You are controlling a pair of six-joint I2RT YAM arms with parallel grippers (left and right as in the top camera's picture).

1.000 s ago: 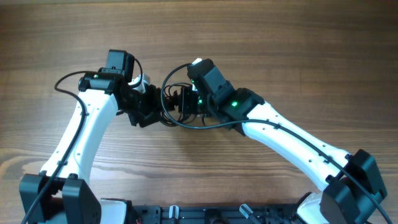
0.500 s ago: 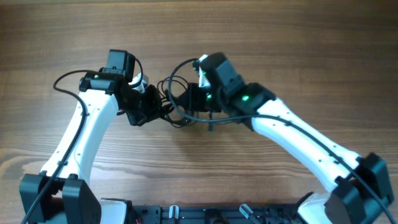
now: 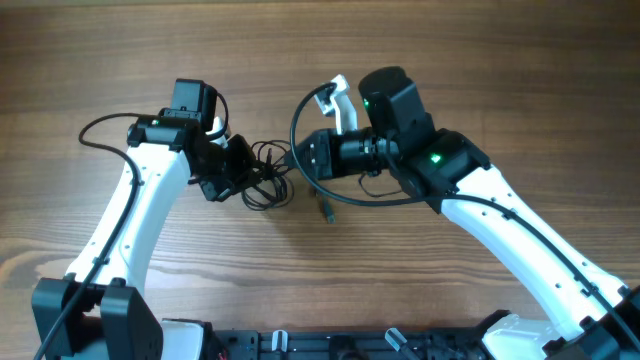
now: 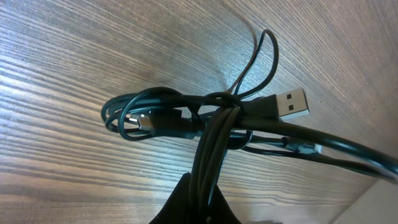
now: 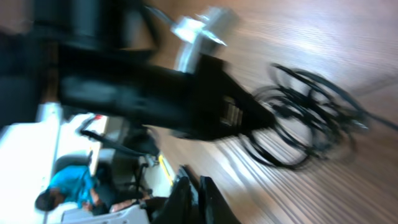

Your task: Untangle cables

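The cables (image 4: 205,124) look limp and light, pinched in the left gripper (image 4: 200,202); the right gripper (image 5: 194,186) jaws are unreadable; best grasp is the stiff plug (image 4: 291,104)

The cables (image 4: 205,118), thin dark cords knotted into a loose coil with a silvery USB plug (image 4: 291,104) jutting out, hang above the wooden surface (image 4: 62,62) just ahead of the left tool (image 4: 198,202), which pinches several strands.
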